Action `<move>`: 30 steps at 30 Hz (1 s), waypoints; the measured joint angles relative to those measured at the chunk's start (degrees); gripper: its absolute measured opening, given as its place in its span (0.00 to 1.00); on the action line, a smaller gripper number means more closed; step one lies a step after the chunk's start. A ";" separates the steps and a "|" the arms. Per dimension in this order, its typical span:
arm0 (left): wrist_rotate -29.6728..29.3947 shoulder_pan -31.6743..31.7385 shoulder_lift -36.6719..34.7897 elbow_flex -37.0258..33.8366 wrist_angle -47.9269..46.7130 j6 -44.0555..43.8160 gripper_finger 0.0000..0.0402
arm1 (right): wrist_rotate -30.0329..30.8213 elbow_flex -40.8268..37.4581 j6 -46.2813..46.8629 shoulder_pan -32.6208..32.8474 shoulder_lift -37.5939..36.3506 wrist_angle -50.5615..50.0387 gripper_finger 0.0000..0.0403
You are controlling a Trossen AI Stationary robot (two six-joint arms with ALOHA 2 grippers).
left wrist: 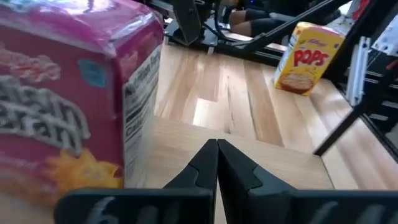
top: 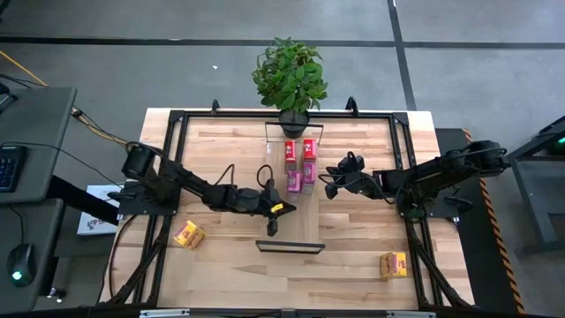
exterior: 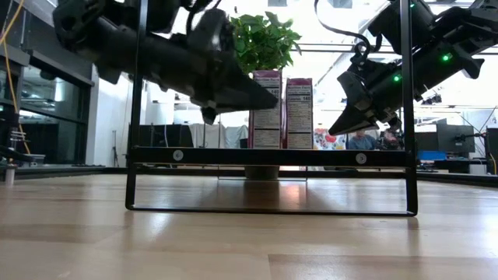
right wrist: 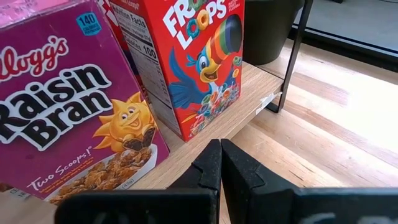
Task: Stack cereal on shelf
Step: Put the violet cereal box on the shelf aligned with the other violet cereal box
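The shelf (top: pixel 290 221) is a narrow light-wood plank running from far to near in the middle of the table, with black frames at its ends. Two red boxes (top: pixel 300 148) and two pink boxes (top: pixel 300 179) stand upright on its far half; two of these boxes also show in the low view (exterior: pixel 282 113). One yellow box (top: pixel 188 234) lies on the table at the near left, another (top: pixel 393 264) at the near right. My left gripper (top: pixel 275 215) is shut and empty over the shelf, near the pink boxes. My right gripper (top: pixel 328 181) is shut and empty just right of them.
A potted plant (top: pixel 290 79) stands at the shelf's far end. A black metal frame (top: pixel 168 141) runs around the table's edges. Bare wooden tabletop (top: pixel 353 230) lies on both sides of the shelf. People sit in the room behind the table (exterior: pixel 362 141).
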 joint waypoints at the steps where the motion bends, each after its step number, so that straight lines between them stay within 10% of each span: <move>1: -0.21 0.00 0.97 0.78 0.17 0.32 0.00 | 0.00 0.00 0.00 0.02 0.00 0.04 0.00; 30: -5.75 1.64 7.54 7.00 -1.71 3.84 0.00 | -0.15 0.00 0.00 0.00 0.00 -0.02 0.00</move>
